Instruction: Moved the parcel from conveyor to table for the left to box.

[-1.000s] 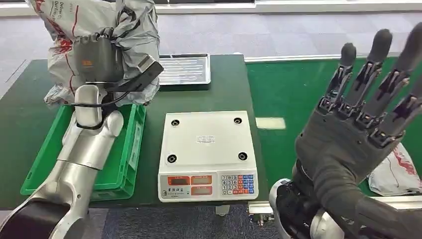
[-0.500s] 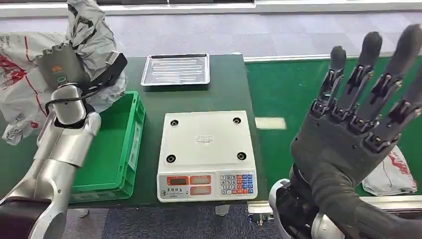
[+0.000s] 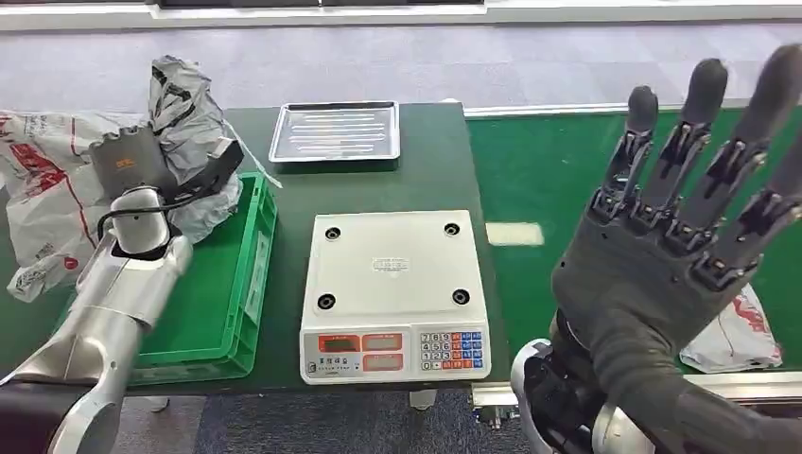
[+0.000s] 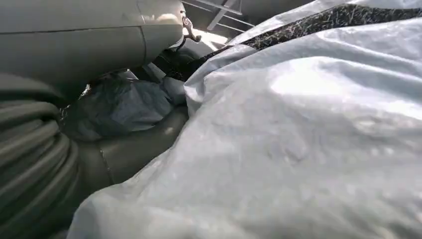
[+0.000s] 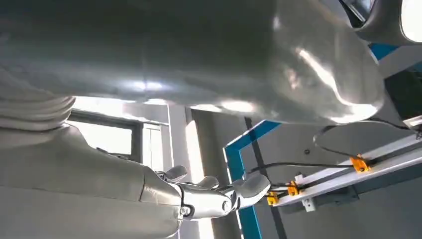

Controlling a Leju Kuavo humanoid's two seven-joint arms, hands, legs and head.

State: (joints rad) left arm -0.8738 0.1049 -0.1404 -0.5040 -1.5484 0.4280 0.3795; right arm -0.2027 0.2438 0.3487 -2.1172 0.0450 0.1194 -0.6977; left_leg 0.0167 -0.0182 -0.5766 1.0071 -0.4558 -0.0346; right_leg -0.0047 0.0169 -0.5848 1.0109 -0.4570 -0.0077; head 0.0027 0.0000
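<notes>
A crumpled grey and white plastic parcel (image 3: 47, 184) with red print hangs over the far left corner of the green crate (image 3: 213, 284) and spreads onto the table to its left. My left hand (image 3: 128, 161) grips it from the near side, and the bag hides the fingers. In the left wrist view the parcel (image 4: 308, 139) presses against my left hand (image 4: 124, 149). My right hand (image 3: 681, 246) is raised close to the camera over the conveyor (image 3: 539, 180), palm toward the camera, fingers spread, holding nothing. The right wrist view shows my right hand (image 5: 149, 59) against the ceiling.
A white scale (image 3: 392, 284) with a keypad stands mid-table, to the right of the crate. A metal tray (image 3: 336, 132) lies at the table's far edge. A second white parcel (image 3: 742, 336) with red print lies on the conveyor near the front right.
My left arm has swung the parcel left and down, from high above the crate's far end to the crate's left corner. The right hand has barely moved.
</notes>
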